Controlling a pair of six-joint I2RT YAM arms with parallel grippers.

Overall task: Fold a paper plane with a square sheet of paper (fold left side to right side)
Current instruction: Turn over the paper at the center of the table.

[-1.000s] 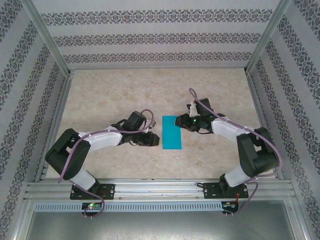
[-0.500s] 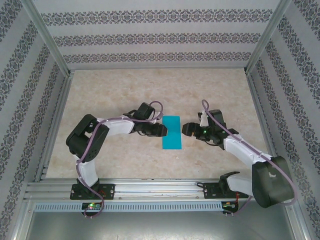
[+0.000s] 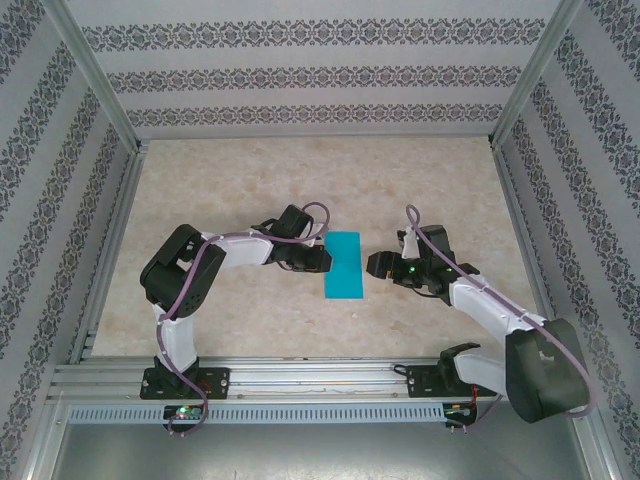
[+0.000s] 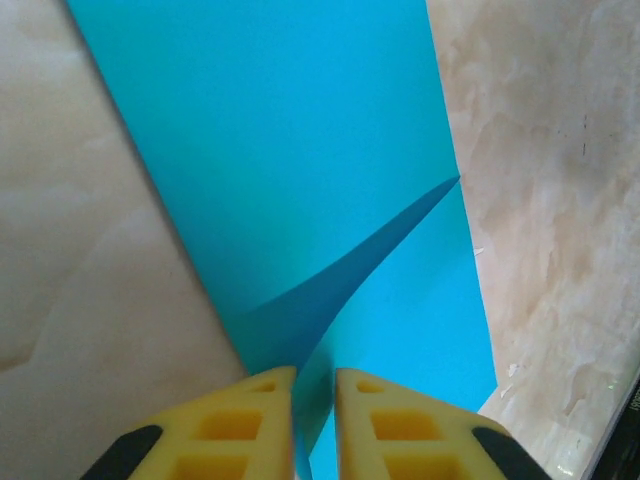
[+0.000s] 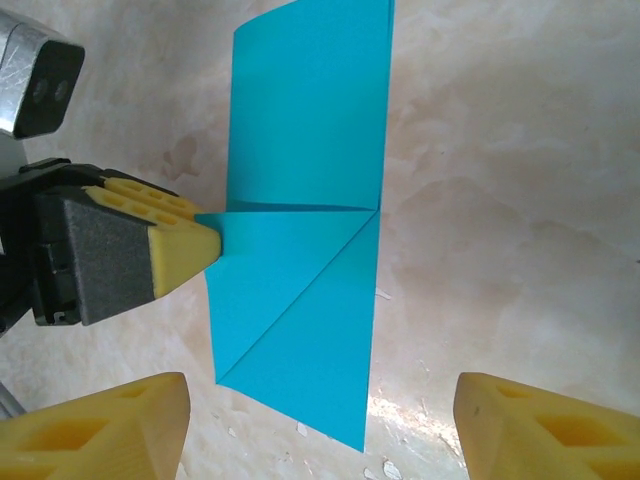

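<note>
Yellow fingers (image 4: 230, 425) of the left gripper (image 4: 315, 385) sit nearest in our left wrist view, all but closed, with a raised layer of the teal sheet (image 4: 300, 130) nipped in the sliver between them. Just ahead, that upper layer lifts off the lower one in a dark wedge, and the rest lies flat on the table (image 4: 560, 200). From the right wrist we see the right gripper (image 5: 322, 400) wide open and holding nothing. The sheet lies just ahead of it, untouched, and beyond that the left gripper bites the sheet's left edge about midway along. From above, the sheet is a narrow rectangle near the table's middle, with the left gripper touching its left edge and the right gripper just beside its right edge. We judge the left-to-right fold is done and a corner fold is the step in hand. Next we would keep the pinched flap at the left edge, with the right gripper ready to pin it down.
</note>
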